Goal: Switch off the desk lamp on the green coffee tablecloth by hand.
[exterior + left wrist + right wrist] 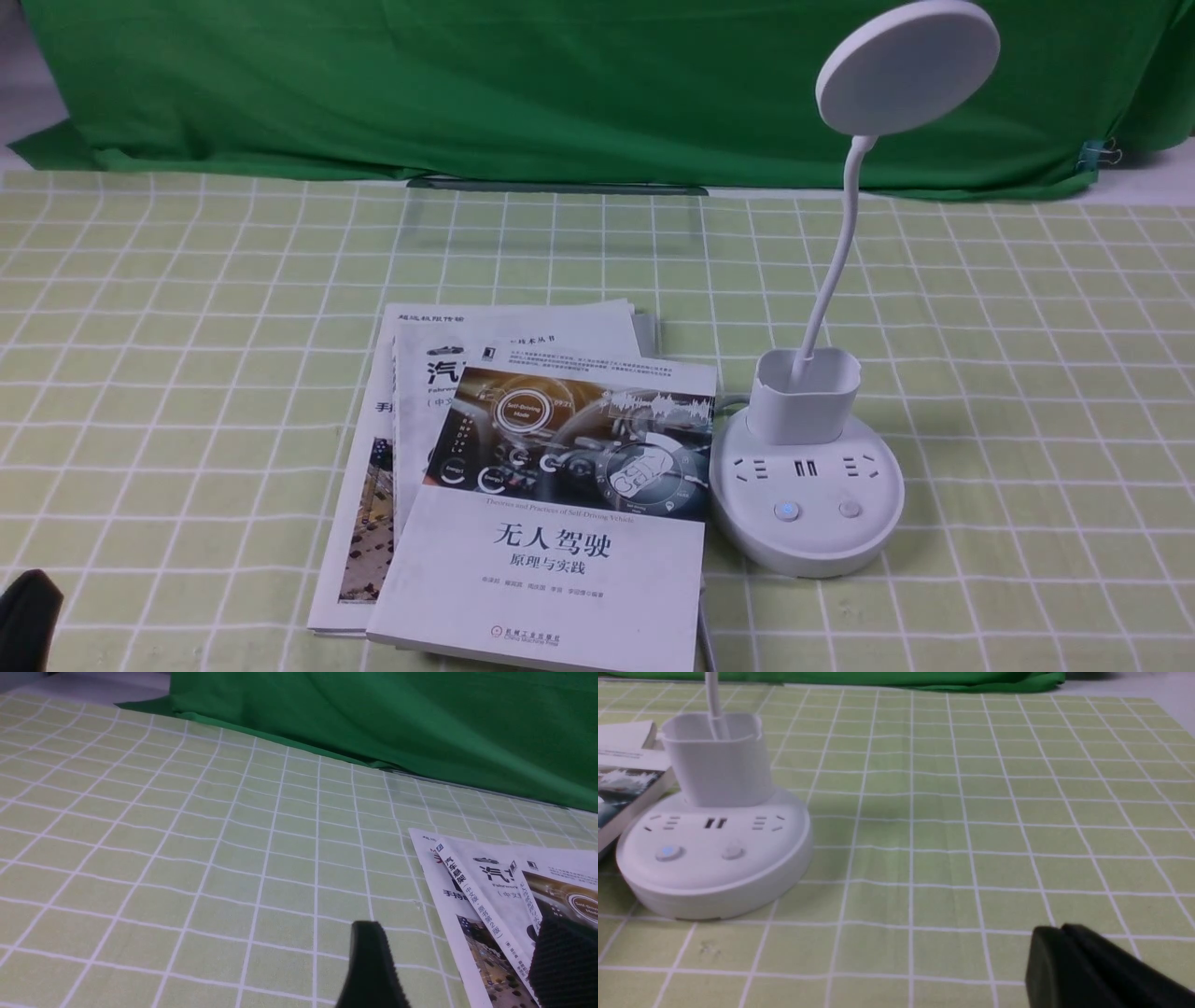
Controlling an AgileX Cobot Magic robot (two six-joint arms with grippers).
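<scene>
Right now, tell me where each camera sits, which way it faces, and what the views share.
Front: between the two arms, looking forward and down at the desk lamp and books; a dark gripper tip shows in one corner.
Left wrist: on the left arm, facing forward over the tablecloth; open left gripper shows.
Right wrist: on the right arm, facing forward past the lamp base; right gripper fingers show.
Front and right wrist share the lamp.

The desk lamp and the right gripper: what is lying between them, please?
In the right wrist view, only bare checked tablecloth shows between the lamp's base and the right gripper.
</scene>
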